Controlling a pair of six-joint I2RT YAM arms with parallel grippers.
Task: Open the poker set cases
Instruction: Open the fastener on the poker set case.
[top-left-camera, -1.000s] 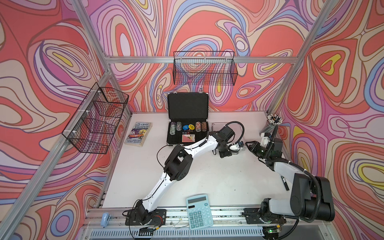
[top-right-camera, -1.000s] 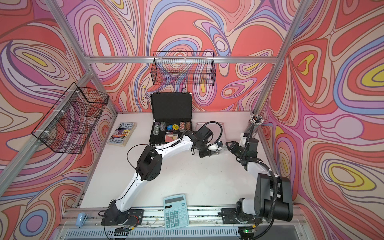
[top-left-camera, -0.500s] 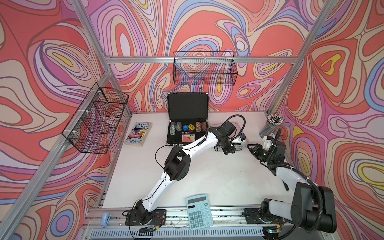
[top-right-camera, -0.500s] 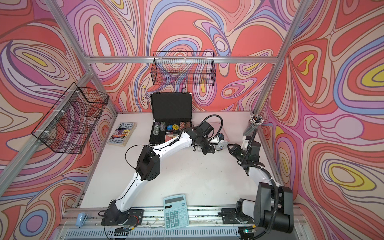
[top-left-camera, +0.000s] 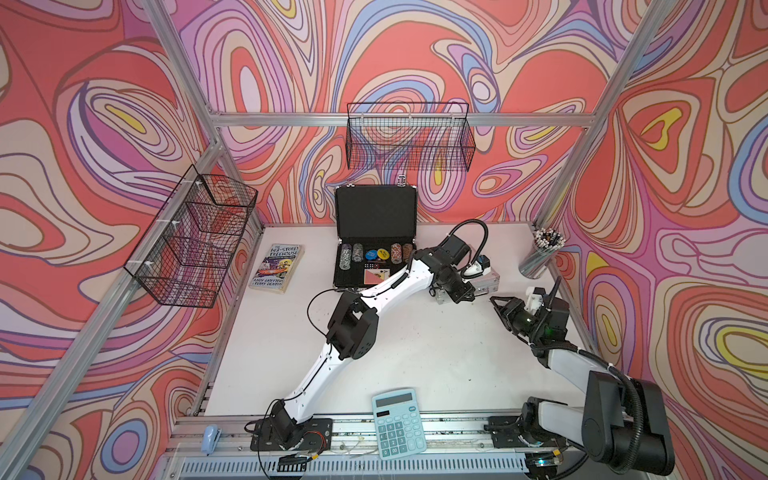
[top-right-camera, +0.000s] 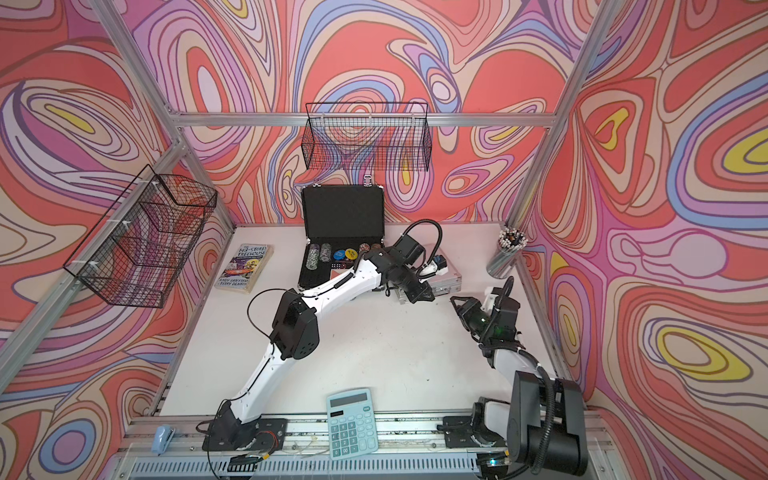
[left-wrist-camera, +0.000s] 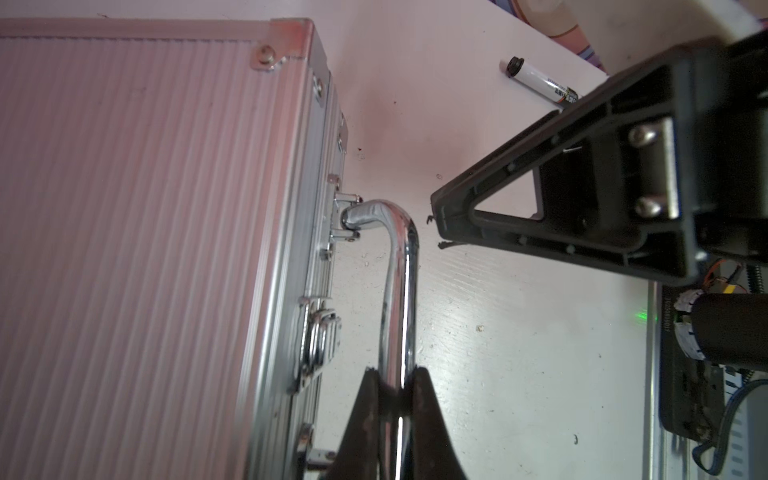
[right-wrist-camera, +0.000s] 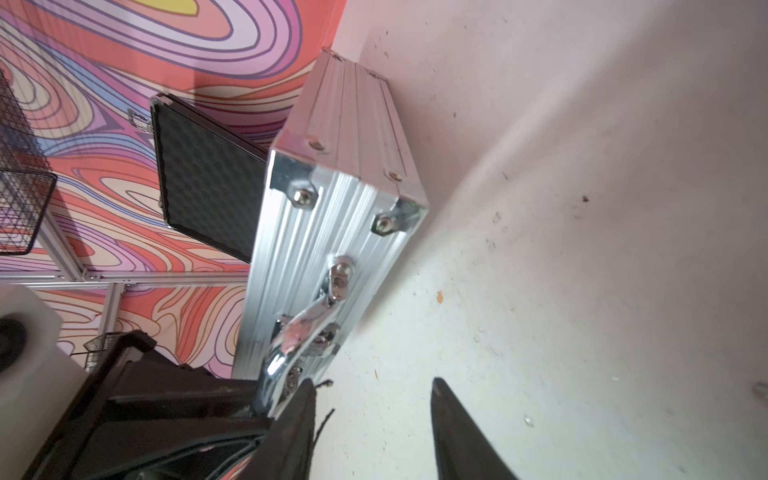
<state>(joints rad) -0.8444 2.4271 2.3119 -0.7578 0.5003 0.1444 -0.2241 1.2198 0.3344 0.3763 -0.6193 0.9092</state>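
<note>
You have one of two done: black case (top-left-camera: 376, 237) stands open at the back of the table (top-left-camera: 415, 353), silver case (left-wrist-camera: 137, 232) beside it is shut, raised at the front, left gripper (left-wrist-camera: 395, 399) clamped on its handle (left-wrist-camera: 401, 291), right gripper (right-wrist-camera: 371, 386) part-open, empty

A book (top-left-camera: 276, 268) lies on the tabletop (top-left-camera: 415, 353), a calculator (top-left-camera: 399, 423) at its front edge, a pencil cup (top-left-camera: 540, 259) in the far corner; wire baskets (top-left-camera: 409, 137) hang on the walls.

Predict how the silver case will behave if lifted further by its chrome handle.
The silver case looks rigid: ribbed aluminium, riveted corners. Its polished round handle, pinched in the left gripper, may slip. The handle seems pivoted, so the case would probably swing.
</note>
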